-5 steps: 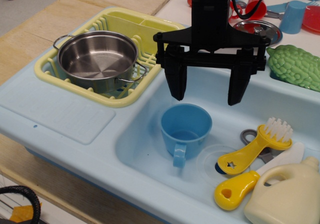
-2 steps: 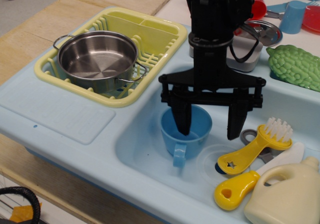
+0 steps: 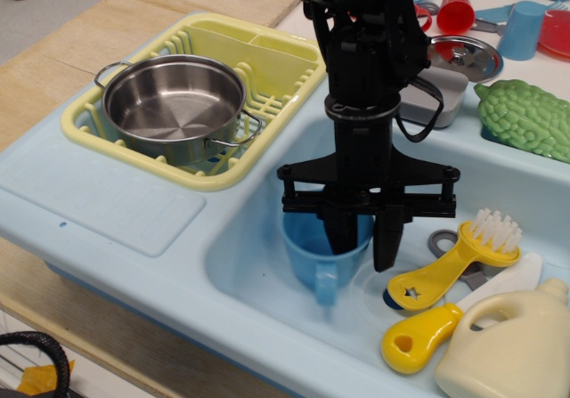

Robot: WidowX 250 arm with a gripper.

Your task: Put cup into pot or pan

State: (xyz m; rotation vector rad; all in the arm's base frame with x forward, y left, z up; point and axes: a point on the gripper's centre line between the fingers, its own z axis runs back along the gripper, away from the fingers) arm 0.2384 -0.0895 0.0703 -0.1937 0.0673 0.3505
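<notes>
- Tool (image 3: 363,238) is straddling the right wall of the blue mug (image 3: 322,247): one finger down inside the mouth, the other outside the wall at the mug's 3 o'clock.
- Jaws look narrowed around that wall. Can't tell if the pads actually touch plastic, so grip is unconfirmed.
- Mug stands upright on the floor of the light-blue toy sink (image 3: 258,238), left half of the basin. Its handle points to 6 o'clock, toward the camera, clear of both fingers.
- Mug look: mid-blue plastic, wide round mouth, slight taper, single side handle. The tool hides most of the rim.
- Target is the steel pot (image 3: 174,104), at roughly 10 o'clock from the mug and well apart. It's empty, sits in the yellow dish rack (image 3: 267,60), and has two wire loop handles.
- Judgement: the move to come is lift straight up, then travel toward 10 o'clock over the sink edge and rack rim. The pot mouth is much wider than the mug.
- Yellow scrub brush (image 3: 454,260) lies near, at the mug's 3 o'clock, not touching the tool.
</notes>
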